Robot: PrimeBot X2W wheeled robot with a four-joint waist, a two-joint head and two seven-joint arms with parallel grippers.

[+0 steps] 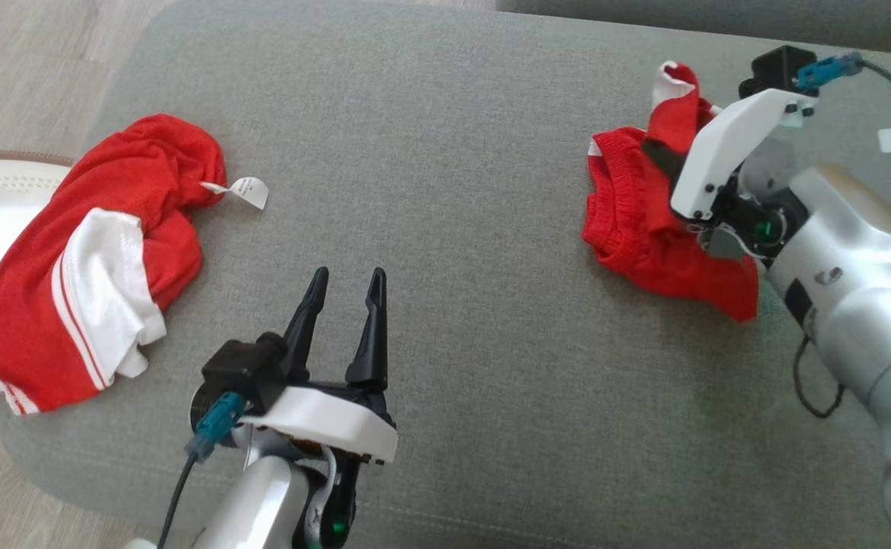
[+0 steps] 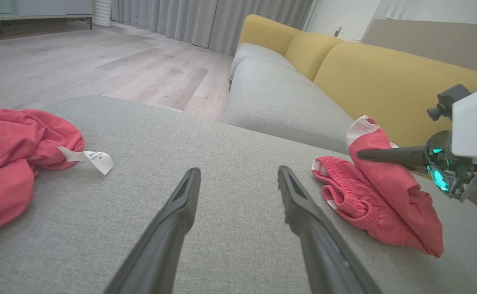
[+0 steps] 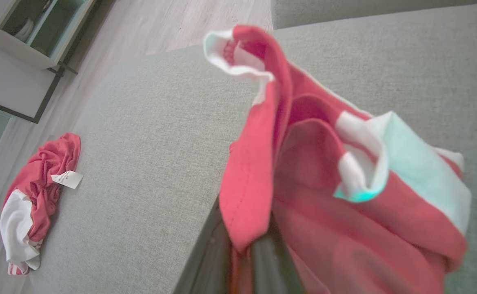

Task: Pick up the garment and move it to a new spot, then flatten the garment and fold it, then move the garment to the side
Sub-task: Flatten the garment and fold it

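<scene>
Left gripper (image 1: 349, 273) over near edge of grey cushion (image 1: 453, 152), fingers spread wide. Red-and-white garment (image 1: 79, 267) crumpled at cushion's left edge, partly hanging off; its white label (image 1: 249, 191) lies on the cushion. Farther in, on cushion's right side: right gripper (image 2: 364, 154) pressed together, pinching red shorts (image 1: 636, 229). One fold raised, rest lying on cushion. Yellow sofa (image 2: 385, 81) beyond cushion.

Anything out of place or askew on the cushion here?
Yes. The shirt lies crumpled at the left edge of the cushion, partly hanging off it, its tag sticking out. The shorts are bunched too, a fold pinched in the shut right gripper.
</scene>
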